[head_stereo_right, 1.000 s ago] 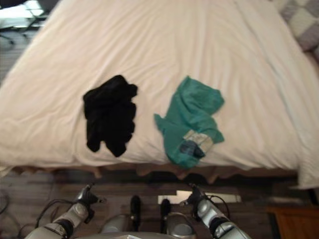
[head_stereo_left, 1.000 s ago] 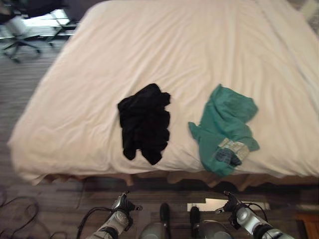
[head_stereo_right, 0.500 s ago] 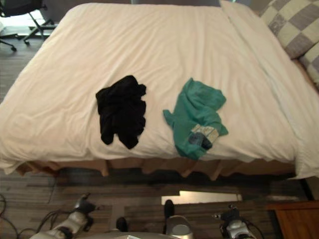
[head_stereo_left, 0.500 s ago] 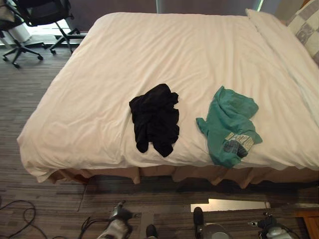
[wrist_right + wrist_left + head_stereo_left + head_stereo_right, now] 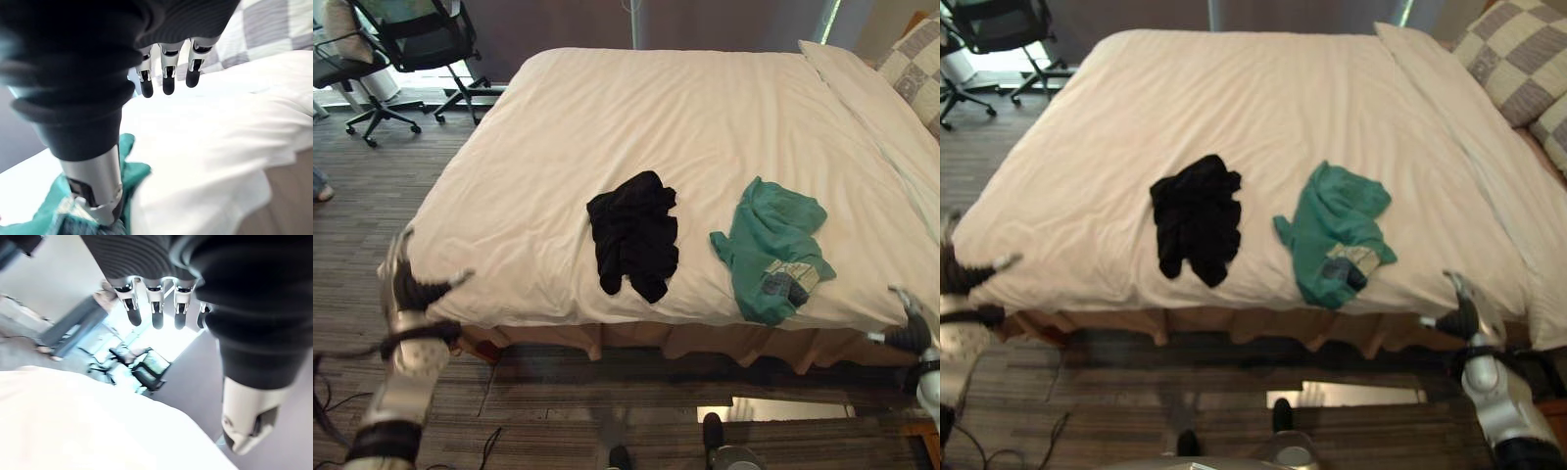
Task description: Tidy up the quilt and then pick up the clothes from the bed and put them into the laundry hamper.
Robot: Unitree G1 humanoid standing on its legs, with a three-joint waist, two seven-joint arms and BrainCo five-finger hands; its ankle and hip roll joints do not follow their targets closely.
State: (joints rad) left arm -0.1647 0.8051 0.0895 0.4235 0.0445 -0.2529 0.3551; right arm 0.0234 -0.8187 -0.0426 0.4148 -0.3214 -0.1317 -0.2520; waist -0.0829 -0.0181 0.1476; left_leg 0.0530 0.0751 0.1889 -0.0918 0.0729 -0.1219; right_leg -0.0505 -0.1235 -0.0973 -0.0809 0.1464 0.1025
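Our fingers point(image 5: 154, 313) on the left hand point(image 5: 411, 294) are hanging straight and loose, and they are holding nothing. The fingers point(image 5: 167, 76) on our right hand point(image 5: 1464, 308) are straight and loose too, with nothing in them. Our thumbs are sticking out apart from the other fingers.

We are standing at the long side of the bed point(image 5: 607, 343). Our left hand is hovering by the near left corner of the bed, just beside the edge of the quilt point(image 5: 705, 108). Our right hand is hovering by the near right corner, close to the quilt's edge there. Neither hand is touching the quilt.

The white quilt is lying spread over the bed, with soft wrinkles in it. Two clothes are lying on top of it, near the side edge closest to us. The black clothes point(image 5: 633, 233) are sitting in a crumpled heap near the middle. The green shirt point(image 5: 771, 247) is lying to the right of them, apart from them, and its lower end is reaching the edge of the bed. In the right wrist view the green shirt is showing just past our thumb.

Checked pillows point(image 5: 1516, 57) are resting at the far right corner of the bed. Office chairs point(image 5: 411, 39) are standing on the floor point(image 5: 362, 196) past the far left corner.
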